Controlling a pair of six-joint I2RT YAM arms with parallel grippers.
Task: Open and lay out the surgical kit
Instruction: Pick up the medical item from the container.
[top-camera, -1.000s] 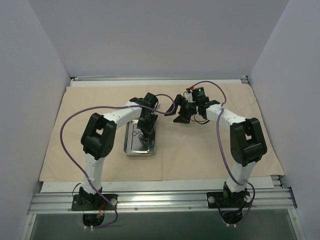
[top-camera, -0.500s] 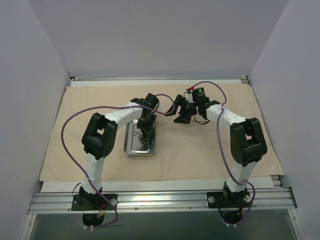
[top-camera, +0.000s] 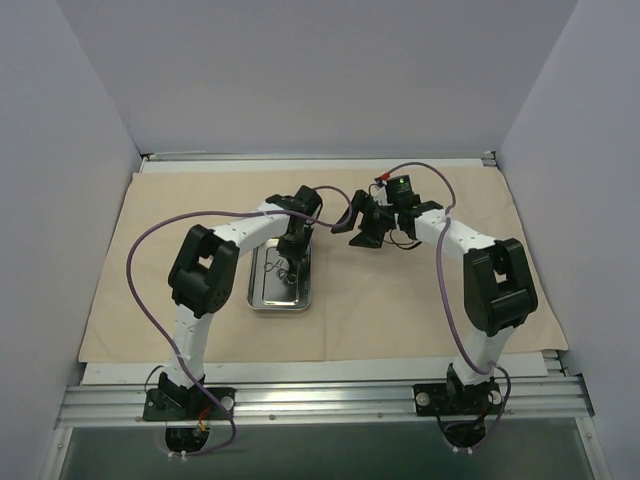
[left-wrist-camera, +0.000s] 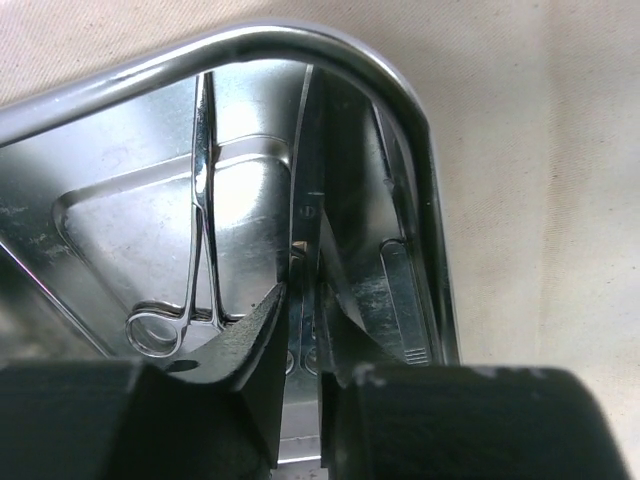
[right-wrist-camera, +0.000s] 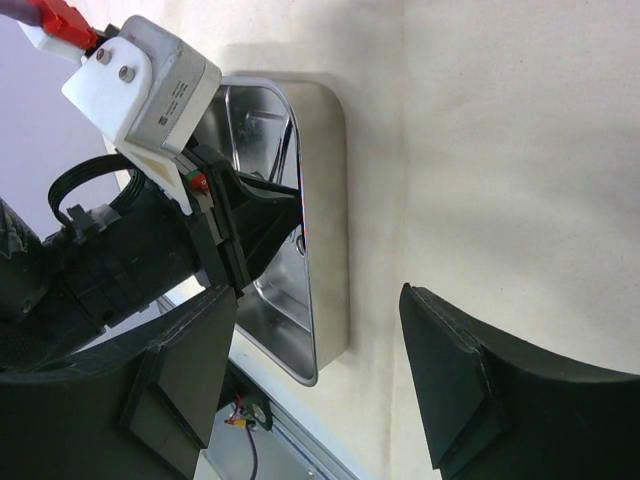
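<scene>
Lilac walls (top-camera: 320, 80) box in a tabletop (top-camera: 300, 372) covered almost edge to edge by the large beige cloth wrap (top-camera: 420, 310), which lies spread flat. The small shiny steel tray with rounded corners (top-camera: 280, 307) sits on it left of centre, midway between the near and far edges. Left gripper (left-wrist-camera: 303, 275) is down inside the tray, jaws narrow with a thin steel pivoted instrument (left-wrist-camera: 308, 205) between them; can't tell if it's clamped or just straddled. Step looks like picking instruments out for layout. To do it well: bite the shank near the pivot, lift straight up, check it isn't dragging the ring-handled steel forceps (left-wrist-camera: 205, 220) lying just beside, then set it on bare cloth. The tray wall is close beside one finger, and a flat steel piece (left-wrist-camera: 400, 290) lies along it. Right gripper (top-camera: 362, 232) hangs released over the cloth off the tray's far right corner, holding nothing. It and the purple cable (top-camera: 335, 200) draped between the wrists crowd any lift toward the right edge.
</scene>
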